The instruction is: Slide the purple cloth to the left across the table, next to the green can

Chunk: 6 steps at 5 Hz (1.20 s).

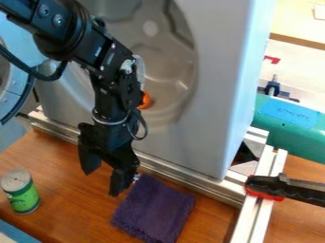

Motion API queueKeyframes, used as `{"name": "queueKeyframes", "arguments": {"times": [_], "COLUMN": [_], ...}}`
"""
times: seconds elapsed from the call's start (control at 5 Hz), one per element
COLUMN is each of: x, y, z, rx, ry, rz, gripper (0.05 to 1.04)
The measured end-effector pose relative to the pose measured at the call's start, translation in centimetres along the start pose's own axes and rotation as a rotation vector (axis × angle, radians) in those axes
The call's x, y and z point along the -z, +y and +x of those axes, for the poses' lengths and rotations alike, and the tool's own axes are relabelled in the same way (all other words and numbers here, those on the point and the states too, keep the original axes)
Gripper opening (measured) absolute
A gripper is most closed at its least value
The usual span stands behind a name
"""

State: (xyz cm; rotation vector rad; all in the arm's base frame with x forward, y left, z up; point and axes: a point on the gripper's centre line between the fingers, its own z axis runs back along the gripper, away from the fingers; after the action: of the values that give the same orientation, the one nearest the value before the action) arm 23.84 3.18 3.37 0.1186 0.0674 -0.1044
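While the pincer point(103, 181) gapes nearby, a textured purple cloth point(155, 209) lies flat.

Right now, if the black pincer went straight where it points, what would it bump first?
Likely the wooden tabletop, between the green can and the purple cloth; the pincer's height is hard to tell.

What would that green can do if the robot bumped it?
The green can stands upright, taller than wide, so a high push might tip it. Once down, its round side would probably let it roll. Pushed low, it may slide on the flat table.
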Motion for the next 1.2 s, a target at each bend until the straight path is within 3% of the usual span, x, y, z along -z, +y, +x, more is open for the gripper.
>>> {"name": "queueKeyframes", "arguments": {"times": [0.2,0.4,0.6,0.8,1.2], "x": [0.4,2.8,4.1,5.9,8.6], "y": [-0.1,-1.2,-3.0,-4.8,-6.8], "z": [-0.2,1.0,2.4,4.1,6.2], "rx": [0.000,0.024,-0.144,-0.151,-0.157], "ry": [0.016,-0.006,-0.125,-0.208,-0.212], "rz": [-0.008,-0.057,-0.023,0.007,-0.047], "gripper": [1.000,1.000,1.000,1.000,1.000]}}
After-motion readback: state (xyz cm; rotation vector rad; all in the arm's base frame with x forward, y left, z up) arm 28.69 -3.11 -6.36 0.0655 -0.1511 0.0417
